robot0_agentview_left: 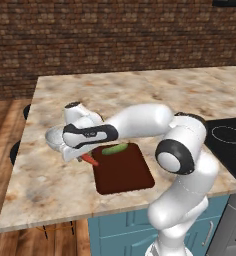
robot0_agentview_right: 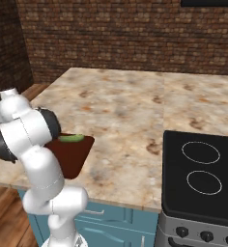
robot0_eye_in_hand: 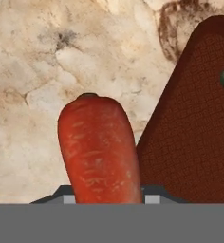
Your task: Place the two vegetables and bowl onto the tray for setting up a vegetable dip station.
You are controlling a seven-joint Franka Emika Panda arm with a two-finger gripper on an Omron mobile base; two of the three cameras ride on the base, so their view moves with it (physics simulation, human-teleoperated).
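1. I see a beige marbled stone counter (robot0_agentview_left: 140, 90) before a dark brick wall (robot0_agentview_right: 135, 38), black stovetop (robot0_agentview_right: 203, 169) at 3 o'clock.
2. My gripper (robot0_eye_in_hand: 104, 199) is clamped around the slender orange-red carrot (robot0_eye_in_hand: 99, 147), at 9 o'clock of the dark reddish-brown rectangular tray (robot0_agentview_left: 127, 172).
3. The small dark green cucumber (robot0_agentview_left: 115, 149) lies on the tray's far edge.

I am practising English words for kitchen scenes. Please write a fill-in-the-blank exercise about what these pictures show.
1. The cucumber lies on the ____.
2. The pincer is closed on the ____.
3. The tray rests on a ____ countertop.
4. The bowl sits on the counter, ____ the tray.

Missing words: tray; carrot; marble-patterned; off
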